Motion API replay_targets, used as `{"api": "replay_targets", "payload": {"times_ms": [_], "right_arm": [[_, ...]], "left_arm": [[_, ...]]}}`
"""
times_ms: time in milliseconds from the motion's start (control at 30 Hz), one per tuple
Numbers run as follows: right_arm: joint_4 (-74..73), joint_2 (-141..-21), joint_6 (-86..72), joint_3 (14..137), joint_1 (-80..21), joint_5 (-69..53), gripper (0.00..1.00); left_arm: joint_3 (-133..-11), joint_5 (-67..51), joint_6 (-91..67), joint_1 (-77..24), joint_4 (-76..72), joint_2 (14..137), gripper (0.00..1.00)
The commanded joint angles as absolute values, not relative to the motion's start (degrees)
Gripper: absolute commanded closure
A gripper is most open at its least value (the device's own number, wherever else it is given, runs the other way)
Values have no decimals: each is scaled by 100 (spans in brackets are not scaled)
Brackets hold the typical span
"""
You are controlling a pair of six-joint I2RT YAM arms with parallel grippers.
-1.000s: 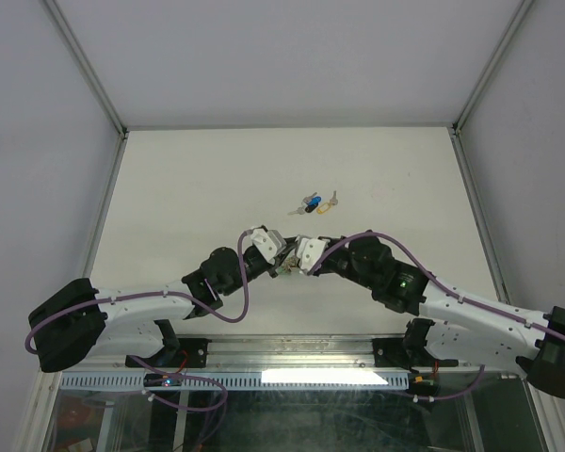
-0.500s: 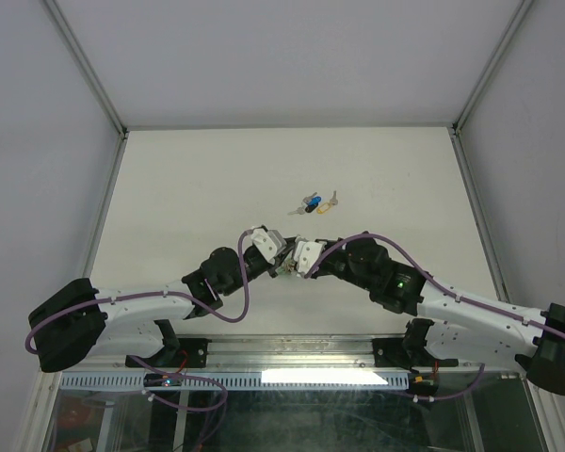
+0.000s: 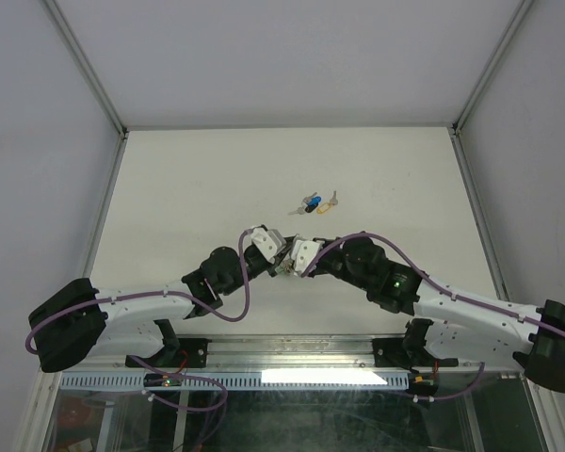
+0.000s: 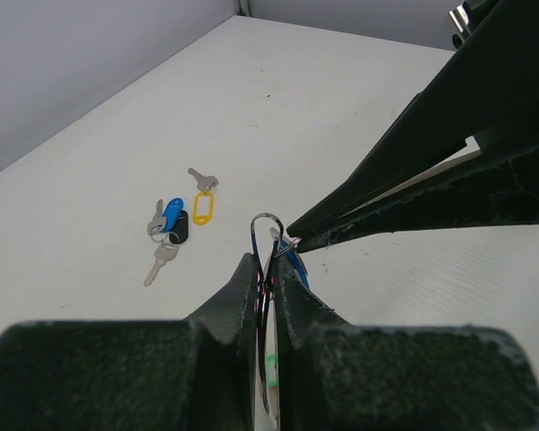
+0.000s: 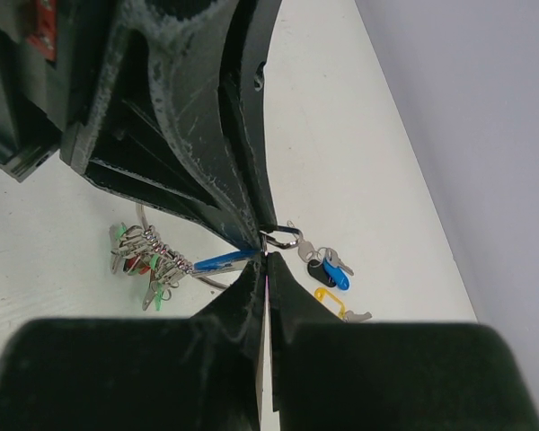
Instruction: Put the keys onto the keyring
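My left gripper (image 4: 268, 262) is shut on the thin wire keyring (image 4: 264, 222) and holds it edge-on above the table. The ring's bunch of green- and red-headed keys (image 5: 142, 256) hangs below it. My right gripper (image 5: 268, 260) is shut, tip to tip against the left fingers, pinching a small blue-headed key (image 5: 220, 261) at the ring. In the top view both grippers, left (image 3: 281, 262) and right (image 3: 296, 266), meet at mid-table. The loose keys lie on the table beyond: yellow-headed (image 4: 203, 206), blue-headed (image 4: 172, 214), and a dark-headed one (image 4: 181, 228); they also show in the top view (image 3: 315, 202).
A bare silver key (image 4: 162, 260) lies beside the loose cluster. The white table (image 3: 188, 188) is bounded by a metal frame and grey walls on three sides. Purple cables loop over both arms.
My right gripper has shifted slightly left, closer against the left gripper. The left arm and the loose keys have not moved.
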State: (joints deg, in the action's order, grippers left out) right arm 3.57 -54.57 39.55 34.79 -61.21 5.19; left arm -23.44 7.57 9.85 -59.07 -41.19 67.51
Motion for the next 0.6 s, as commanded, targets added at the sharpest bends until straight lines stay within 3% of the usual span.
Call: {"api": "replay_targets", "payload": {"times_ms": [0, 567], "right_arm": [[831, -5533, 3884, 3612, -6168, 628, 100], [1175, -5601, 3445, 3632, -6196, 1157, 100]], "left_arm": [[-2434, 524, 967, -5906, -4530, 6728, 100], [-2529, 340, 984, -5906, -4371, 6798, 100]]}}
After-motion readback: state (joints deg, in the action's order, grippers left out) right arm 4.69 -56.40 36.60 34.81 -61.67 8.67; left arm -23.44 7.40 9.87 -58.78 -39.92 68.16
